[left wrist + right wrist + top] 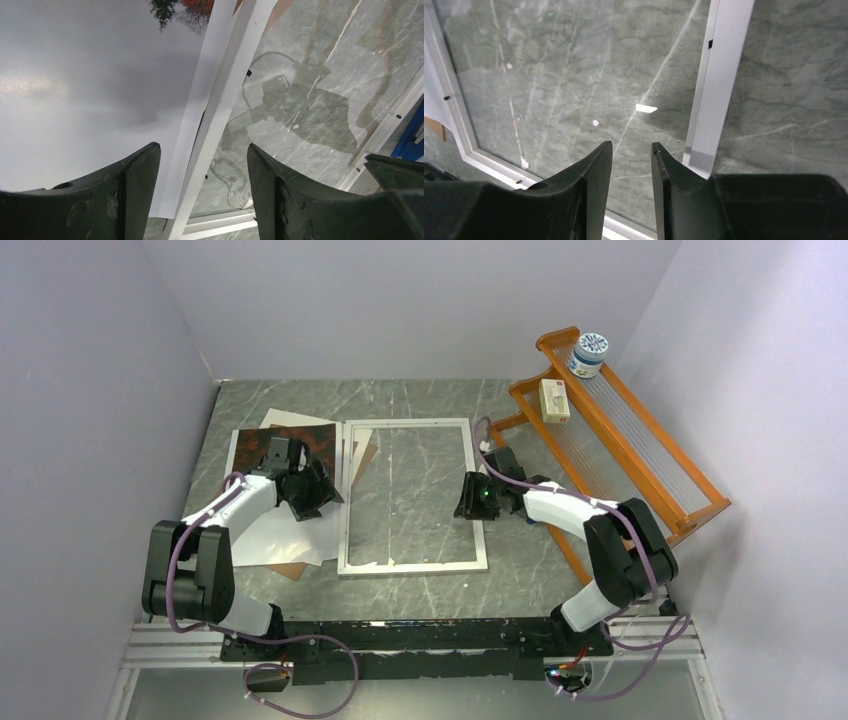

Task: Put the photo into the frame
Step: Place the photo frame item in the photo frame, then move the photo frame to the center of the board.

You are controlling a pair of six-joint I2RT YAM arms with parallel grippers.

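The frame (410, 565), a thin silvery-white rim around glass, lies flat mid-table. The photo (305, 435) lies left of it, its dark red-orange foliage showing at the far end. In the left wrist view the photo's misty grey (75, 75) and white border run beside the frame's left rim (235, 75). My left gripper (315, 490) (202, 147) hangs open above that border and rim, which pass between its fingers. My right gripper (470, 498) (631, 145) hovers over the glass just inside the frame's right rim (719, 75), its jaws narrowly apart with nothing between them.
White sheets (270, 535) and a brown backing board (290, 570) lie under and around the photo. An orange wooden rack (640, 450) stands at the right, holding a white jar (588, 353) and a small box (554, 400). Walls enclose three sides.
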